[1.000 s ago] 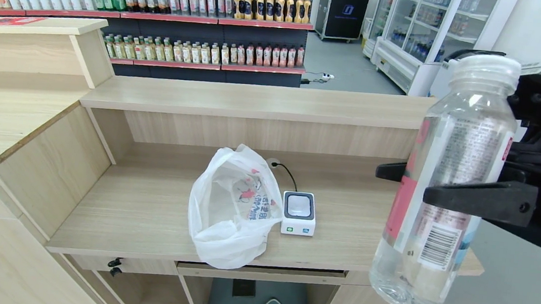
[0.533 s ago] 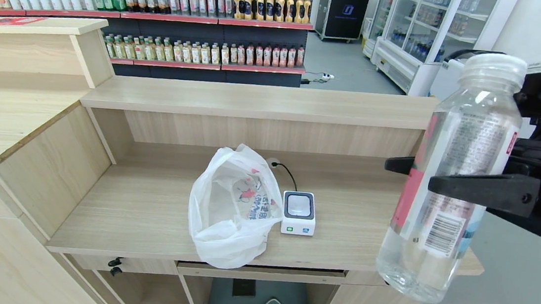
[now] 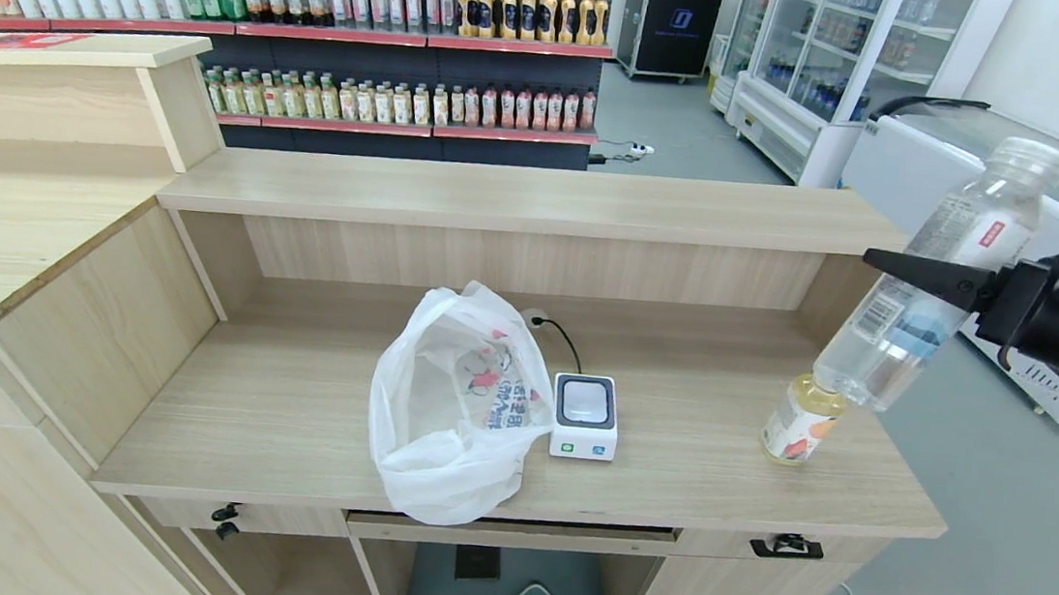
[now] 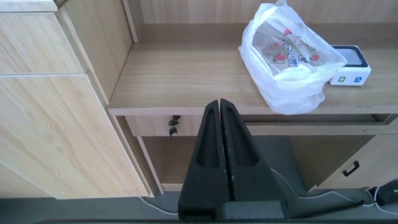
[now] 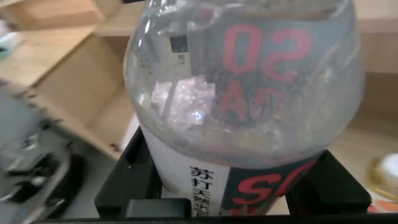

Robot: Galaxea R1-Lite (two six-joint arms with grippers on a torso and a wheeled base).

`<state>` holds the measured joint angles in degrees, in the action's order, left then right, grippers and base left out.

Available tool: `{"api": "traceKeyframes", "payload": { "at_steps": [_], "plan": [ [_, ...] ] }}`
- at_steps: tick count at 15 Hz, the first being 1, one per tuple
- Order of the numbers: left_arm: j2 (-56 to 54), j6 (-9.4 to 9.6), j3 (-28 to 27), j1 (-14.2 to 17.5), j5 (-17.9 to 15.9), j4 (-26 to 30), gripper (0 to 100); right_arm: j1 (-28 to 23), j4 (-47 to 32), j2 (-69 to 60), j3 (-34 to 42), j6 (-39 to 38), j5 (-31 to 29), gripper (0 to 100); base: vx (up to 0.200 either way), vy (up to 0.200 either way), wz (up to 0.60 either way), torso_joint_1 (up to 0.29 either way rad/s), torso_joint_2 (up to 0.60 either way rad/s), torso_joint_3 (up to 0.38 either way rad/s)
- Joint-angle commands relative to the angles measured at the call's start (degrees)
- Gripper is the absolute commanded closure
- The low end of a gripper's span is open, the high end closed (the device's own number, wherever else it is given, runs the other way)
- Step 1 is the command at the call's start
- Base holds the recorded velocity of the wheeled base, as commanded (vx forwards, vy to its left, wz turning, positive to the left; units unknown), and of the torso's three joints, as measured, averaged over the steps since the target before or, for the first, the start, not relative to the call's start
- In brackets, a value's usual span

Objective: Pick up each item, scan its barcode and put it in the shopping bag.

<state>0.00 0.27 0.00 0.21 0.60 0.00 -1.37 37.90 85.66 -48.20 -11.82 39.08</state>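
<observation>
My right gripper (image 3: 942,276) is shut on a clear water bottle (image 3: 942,274) with a white cap and a red and white label, held tilted in the air past the counter's right end. The same bottle (image 5: 249,93) fills the right wrist view, wedged between the black fingers (image 5: 130,180). A white plastic shopping bag (image 3: 454,407) lies open at the middle of the counter, beside a small white barcode scanner (image 3: 585,416). A small yellowish bottle (image 3: 800,420) stands near the counter's right end. My left gripper (image 4: 222,134) is shut and empty, low in front of the counter.
The light wooden counter (image 3: 690,449) has a raised back ledge and a tall side wall on the left. A black cable (image 3: 565,335) runs from the scanner to the back. Drink shelves and fridges stand in the room behind.
My right arm has swung away to the right and farther from the camera with the water bottle, tilting it. That uncovered the small yellowish bottle on the counter.
</observation>
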Motion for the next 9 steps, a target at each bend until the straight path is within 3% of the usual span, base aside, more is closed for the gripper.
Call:
{"api": "traceKeyframes", "payload": {
  "at_steps": [1,3,5,7,9],
  "plan": [
    [0.00,0.00,0.00,0.06,0.02,0.00,100,-1.27,-0.55,2.93,-0.05,6.99,-12.63,100,0.000,0.000,0.00,0.000,0.00,0.000],
    [0.00,0.00,0.00,0.06,0.02,0.00,100,-1.80,1.03,5.92,-0.40,13.32,-15.00,100,0.000,0.000,0.00,0.000,0.00,0.000],
    [0.00,0.00,0.00,0.06,0.02,0.00,100,-4.00,0.51,6.53,0.83,25.01,-18.60,100,0.000,0.000,0.00,0.000,0.00,0.000],
    [0.00,0.00,0.00,0.06,0.02,0.00,100,-7.69,0.51,7.76,1.62,38.63,-18.25,100,0.000,0.000,0.00,0.000,0.00,0.000],
    [0.00,0.00,0.00,0.06,0.02,0.00,100,-9.09,1.47,8.56,2.67,44.52,-15.62,100,0.000,0.000,0.00,0.000,0.00,0.000]
  ]
}}
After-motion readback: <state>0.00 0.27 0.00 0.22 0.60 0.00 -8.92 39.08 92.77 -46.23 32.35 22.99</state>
